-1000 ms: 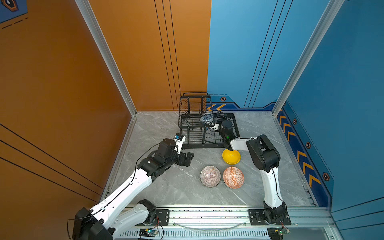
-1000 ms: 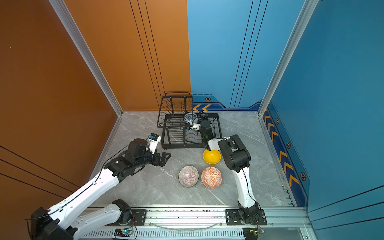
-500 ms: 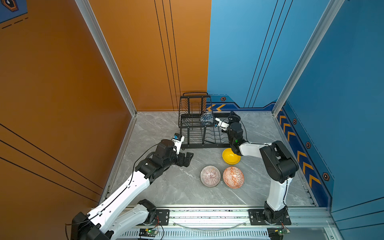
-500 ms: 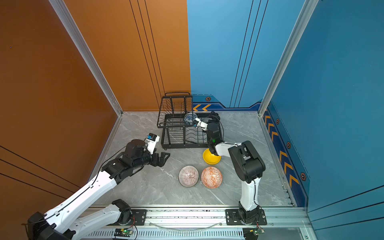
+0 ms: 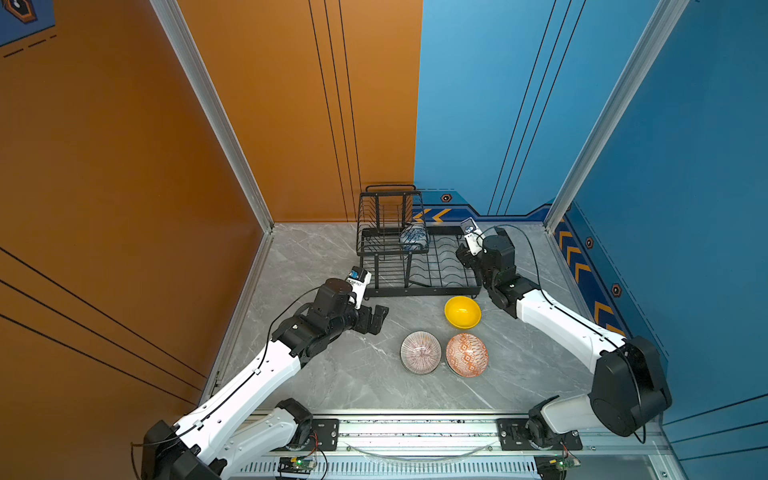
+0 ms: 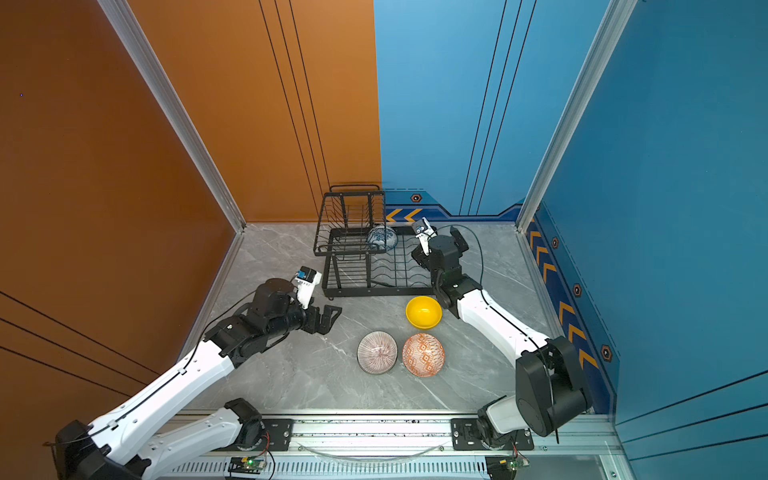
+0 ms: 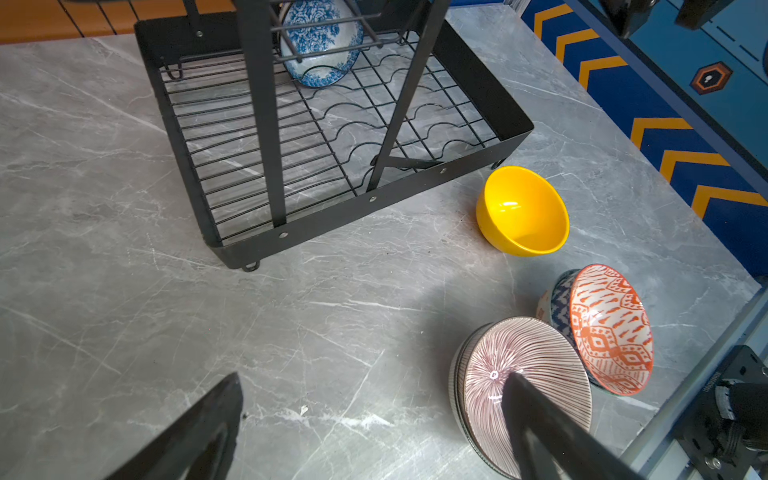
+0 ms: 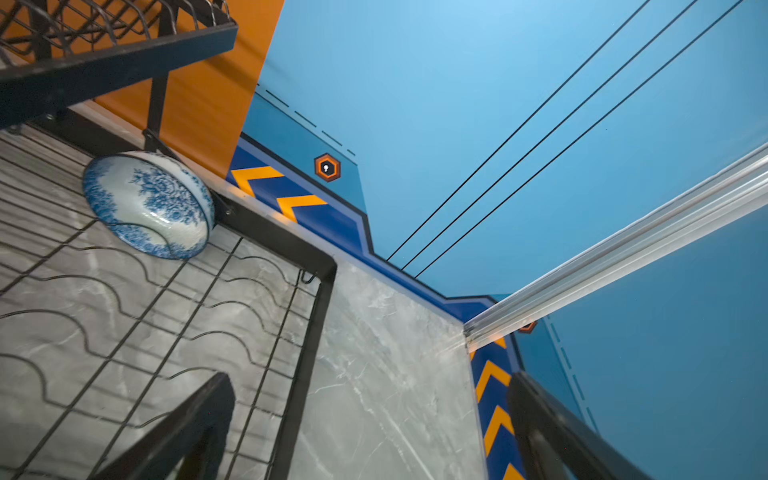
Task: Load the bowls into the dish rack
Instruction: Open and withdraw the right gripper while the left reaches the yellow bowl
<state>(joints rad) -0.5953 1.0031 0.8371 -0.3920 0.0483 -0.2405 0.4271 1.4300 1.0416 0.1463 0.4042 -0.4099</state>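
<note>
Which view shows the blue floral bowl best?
Right wrist: the blue floral bowl is close and nearly unobstructed, tilted on the rack wires. Left wrist shows the bowl behind bars; in both top views it is small.

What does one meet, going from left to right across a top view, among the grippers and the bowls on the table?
left gripper → pinkish striped bowl → orange-white bowl. The yellow bowl and the right gripper are left out: both overlap the orange-white bowl's span.
</note>
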